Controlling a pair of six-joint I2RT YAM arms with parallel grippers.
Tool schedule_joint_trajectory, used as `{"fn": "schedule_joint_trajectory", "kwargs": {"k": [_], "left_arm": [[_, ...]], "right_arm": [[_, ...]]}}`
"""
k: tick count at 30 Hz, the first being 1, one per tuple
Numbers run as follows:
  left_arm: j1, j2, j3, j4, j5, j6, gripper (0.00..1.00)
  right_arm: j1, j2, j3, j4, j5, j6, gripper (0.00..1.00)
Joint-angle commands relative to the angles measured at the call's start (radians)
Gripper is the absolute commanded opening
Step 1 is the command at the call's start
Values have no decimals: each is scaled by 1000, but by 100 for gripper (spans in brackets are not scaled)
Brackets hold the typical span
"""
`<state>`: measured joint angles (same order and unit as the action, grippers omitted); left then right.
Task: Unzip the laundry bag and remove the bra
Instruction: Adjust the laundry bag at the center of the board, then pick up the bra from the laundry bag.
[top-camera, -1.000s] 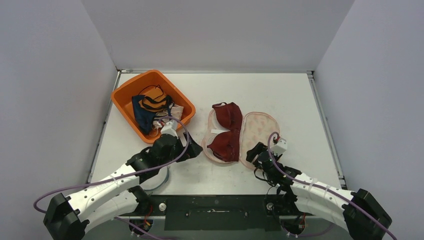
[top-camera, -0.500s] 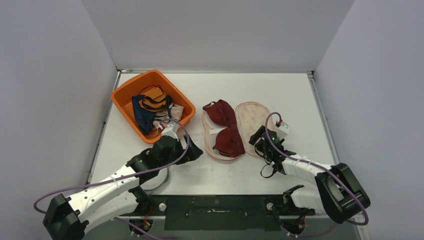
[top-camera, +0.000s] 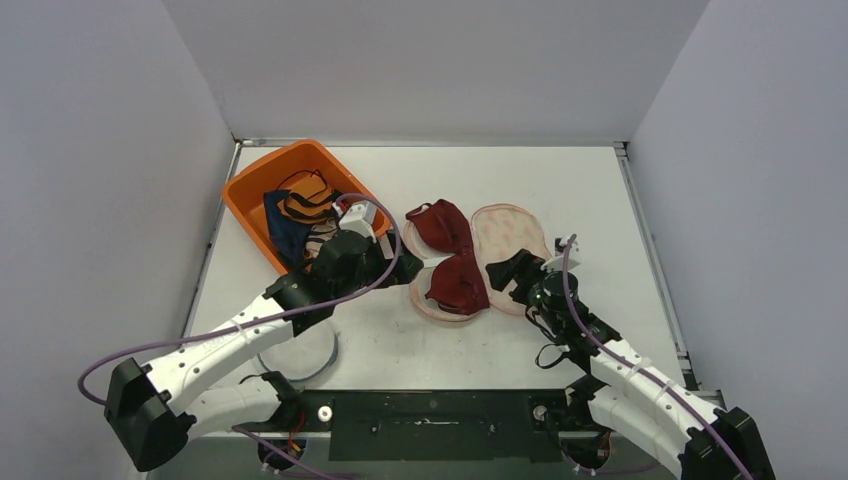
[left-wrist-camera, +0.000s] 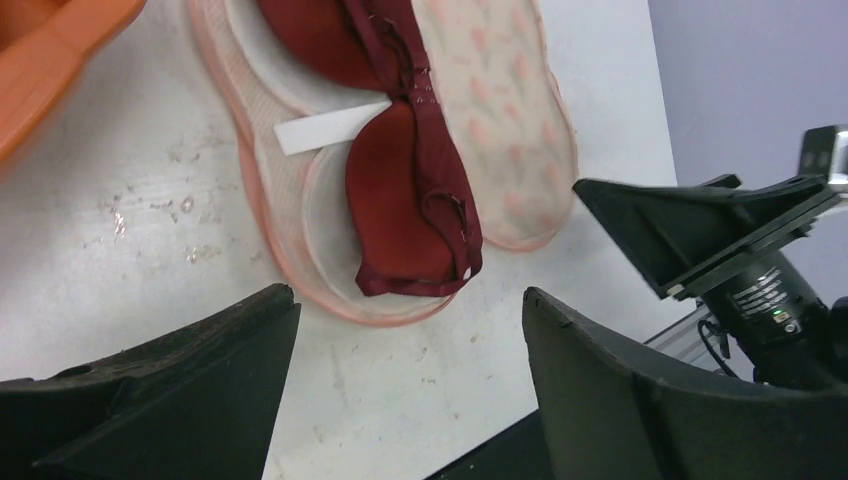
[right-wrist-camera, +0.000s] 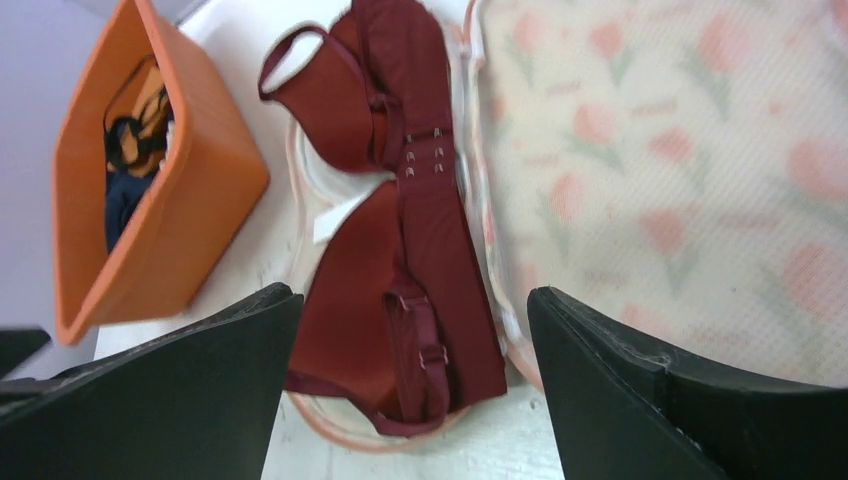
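**Bag unzipped, bra lying loose for the taking**

My left gripper (left-wrist-camera: 407, 300) and right gripper (right-wrist-camera: 412, 296) both stand wide open, holding nothing. The bra (left-wrist-camera: 410, 200) lies on the opened laundry bag (left-wrist-camera: 500, 130), just ahead of the left fingers and ahead-left of the right. It looks light, soft and floppy. I'd pinch the near cup's edge, though I can't tell whether a strap is snagged underneath.

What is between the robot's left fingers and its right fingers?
The open laundry bag, with the red bra lying on one half. The top view shows it flanked by the left fingers and right fingers.
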<state>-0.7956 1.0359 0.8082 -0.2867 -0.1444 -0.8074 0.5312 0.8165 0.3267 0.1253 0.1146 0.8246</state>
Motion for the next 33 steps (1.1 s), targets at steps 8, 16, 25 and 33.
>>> {"fn": "schedule_joint_trajectory", "kwargs": {"k": [8, 16, 25, 33], "left_arm": [[-93, 290, 137, 144, -24, 34, 68], [-91, 514, 207, 152, -45, 34, 44], [-69, 650, 246, 175, -39, 33, 23], [-39, 725, 194, 158, -46, -21, 9]], "right_arm": [[-33, 100, -106, 257, -185, 25, 84], [-35, 208, -149, 472, -223, 51, 79], [-36, 265, -130, 518, -230, 57, 75], [-50, 309, -67, 468, -191, 42, 75]]}}
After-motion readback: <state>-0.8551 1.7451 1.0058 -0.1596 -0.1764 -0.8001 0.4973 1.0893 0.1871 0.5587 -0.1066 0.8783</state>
